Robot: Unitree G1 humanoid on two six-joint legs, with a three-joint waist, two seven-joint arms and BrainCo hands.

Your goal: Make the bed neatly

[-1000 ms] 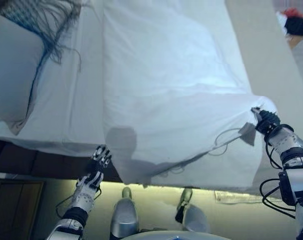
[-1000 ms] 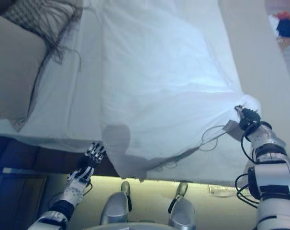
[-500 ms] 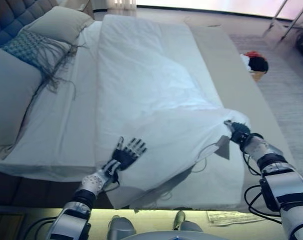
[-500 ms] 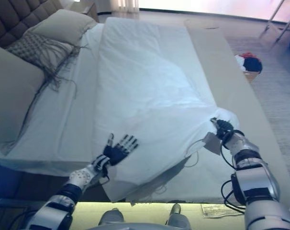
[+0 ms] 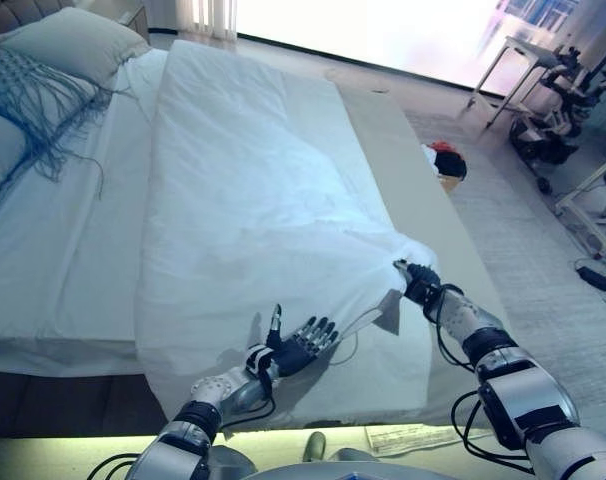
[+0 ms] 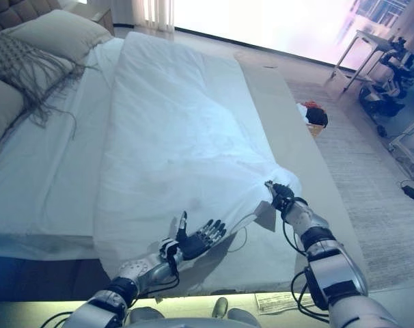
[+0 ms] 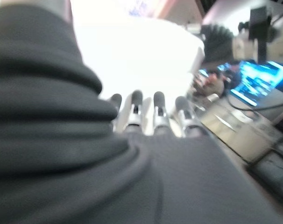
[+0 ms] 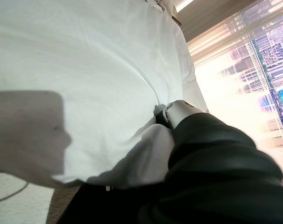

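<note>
White duvet (image 5: 263,210) spread lengthwise over the bed (image 5: 63,250), its near edge rumpled and its near right corner bunched up. Right hand (image 5: 419,283) pinches that bunched corner, fingers curled into the cloth. Left hand (image 5: 301,345) hovers above the duvet's near edge, palm up, fingers straight and spread, holding nothing. Pillows (image 5: 68,45) and a fringed throw (image 5: 28,100) at the bed's far left. Small red and black bundle (image 5: 448,160) on the floor, right of the bed.

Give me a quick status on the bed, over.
Right hand shut on white duvet corner at the bed's near right. Left hand open, fingers spread over the duvet's near edge. Duvet rumpled between hands. Nothing in the way.
</note>
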